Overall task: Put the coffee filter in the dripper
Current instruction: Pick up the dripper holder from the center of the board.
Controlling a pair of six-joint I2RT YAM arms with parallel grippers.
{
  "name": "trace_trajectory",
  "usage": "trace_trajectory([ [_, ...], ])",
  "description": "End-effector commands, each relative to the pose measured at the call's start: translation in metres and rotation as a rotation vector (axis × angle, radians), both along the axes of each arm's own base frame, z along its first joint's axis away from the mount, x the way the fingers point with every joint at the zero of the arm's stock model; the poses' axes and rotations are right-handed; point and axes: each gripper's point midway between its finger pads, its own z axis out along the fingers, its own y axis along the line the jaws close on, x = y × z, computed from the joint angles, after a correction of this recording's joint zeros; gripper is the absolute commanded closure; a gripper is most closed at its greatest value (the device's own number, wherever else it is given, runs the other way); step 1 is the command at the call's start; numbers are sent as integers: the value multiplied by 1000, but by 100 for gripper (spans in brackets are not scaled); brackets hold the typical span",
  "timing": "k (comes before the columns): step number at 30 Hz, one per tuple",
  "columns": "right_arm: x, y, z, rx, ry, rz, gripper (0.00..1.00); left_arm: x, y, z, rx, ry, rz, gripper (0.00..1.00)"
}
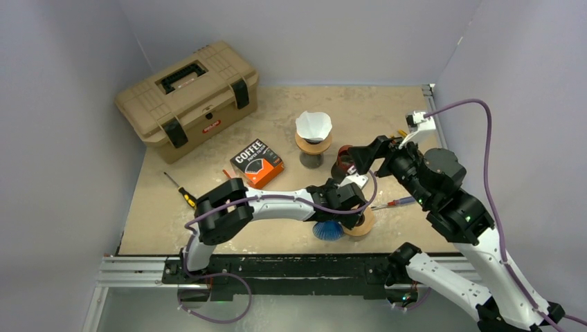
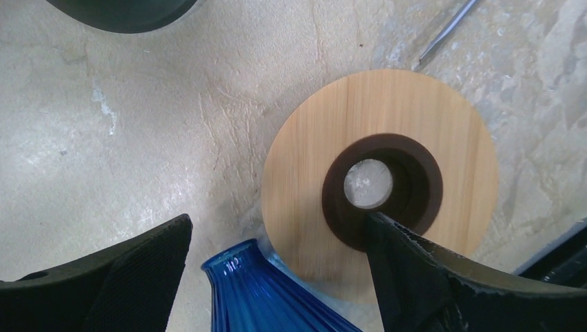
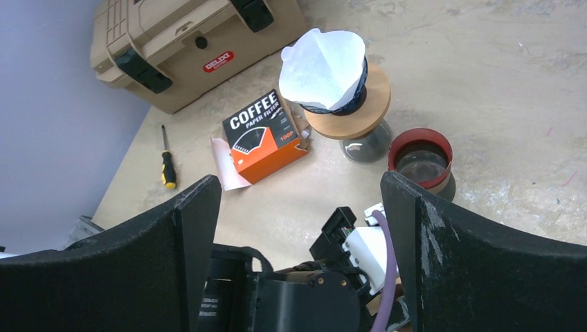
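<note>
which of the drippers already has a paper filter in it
The far dripper on the wooden collar, with the white filter in it. The red dripper and blue dripper show no paper.

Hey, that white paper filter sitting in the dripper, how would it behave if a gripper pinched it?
The paper filter looks thin, with an uneven rim, so it would probably crumple rather than hold its shape. It seems very light and would likely lift easily out of the dripper.

Dripper (image 3: 356, 117): approach from above is left open; sides are flanked by filter box (image 3: 266, 135) and red cup (image 3: 420, 159) (both close); far surface (image 3: 498, 69) is unobstructed.
</note>
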Motion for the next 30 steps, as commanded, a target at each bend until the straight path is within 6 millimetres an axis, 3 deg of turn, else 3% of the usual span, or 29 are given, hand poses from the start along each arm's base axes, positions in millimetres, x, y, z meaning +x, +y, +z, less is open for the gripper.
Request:
trace_trajectory([
  [1,2,0,13,19,-36,-3,12,2,-6,-9,40,-13,-26,8],
  [6,1,0,11,16,-30,-3,12,1,-10,-24,49,-1,-31,12],
  [12,1,0,10,14,-27,-1,12,0,-14,-26,36,6,-24,26],
  [22,2,-7,14,15,-30,-38,12,-2,-30,3,-109,16,-4,44],
  [30,4,-5,15,14,-30,-37,12,-4,-42,48,-262,10,-10,54],
])
